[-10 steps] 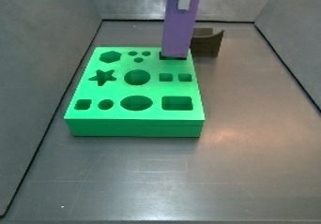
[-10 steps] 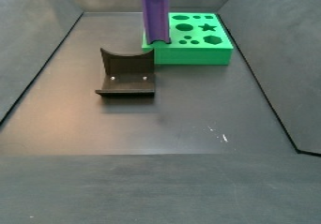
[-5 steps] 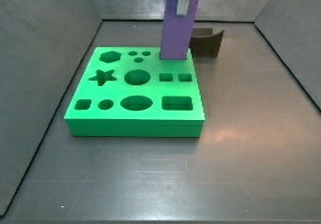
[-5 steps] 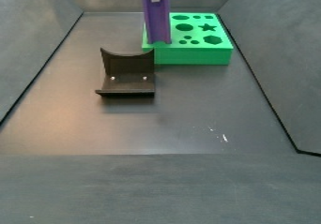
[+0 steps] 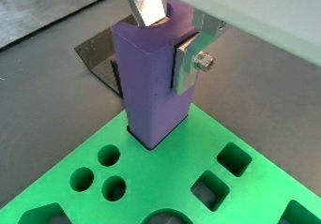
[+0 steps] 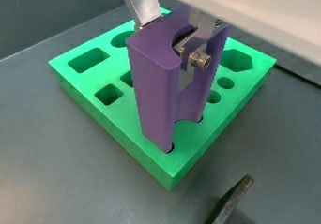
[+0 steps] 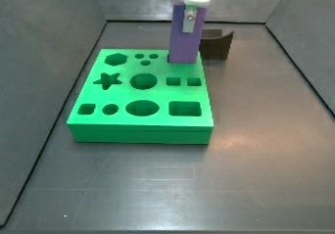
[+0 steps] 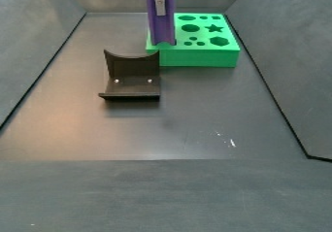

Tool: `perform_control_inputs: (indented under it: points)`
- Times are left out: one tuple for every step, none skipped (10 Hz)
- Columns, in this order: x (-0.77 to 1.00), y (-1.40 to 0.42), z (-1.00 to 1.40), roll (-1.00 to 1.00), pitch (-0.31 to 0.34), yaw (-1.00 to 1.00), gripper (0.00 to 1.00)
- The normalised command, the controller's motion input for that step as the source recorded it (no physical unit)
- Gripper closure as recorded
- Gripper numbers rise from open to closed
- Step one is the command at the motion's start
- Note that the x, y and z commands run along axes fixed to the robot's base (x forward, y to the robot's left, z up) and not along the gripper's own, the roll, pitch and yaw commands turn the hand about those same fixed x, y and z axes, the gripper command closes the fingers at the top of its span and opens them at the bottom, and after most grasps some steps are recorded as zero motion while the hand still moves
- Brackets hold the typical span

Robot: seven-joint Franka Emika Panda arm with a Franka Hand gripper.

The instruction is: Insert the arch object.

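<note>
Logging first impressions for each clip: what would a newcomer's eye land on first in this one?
First, the tall purple column standing upright in a corner hole of the bright green board, with the gripper at its top, silver fingers against its sides. Next, the dark fixture alone on the grey floor, apart from the board.

The gripper points straight down, its silver fingers clamped on the purple column

Grey floor carries green board, fixture.
</note>
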Motion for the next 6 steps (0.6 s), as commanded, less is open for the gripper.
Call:
perform_control_inputs:
  points:
    - [0.00, -0.05, -0.32, 0.21, -0.197, 0.00, 1.00]
    - [0.00, -0.10, -0.39, 0.17, -0.173, 0.00, 1.00]
    - [0.00, -0.07, -0.33, 0.09, -0.183, 0.00, 1.00]
    - [0.00, 0.00, -0.18, 0.00, -0.104, 0.00, 1.00]
    - [0.00, 0.01, 0.00, -0.03, -0.009, 0.00, 1.00]
    - [0.00, 0.00, 0.00, 0.00, 0.000, 0.00, 1.00]
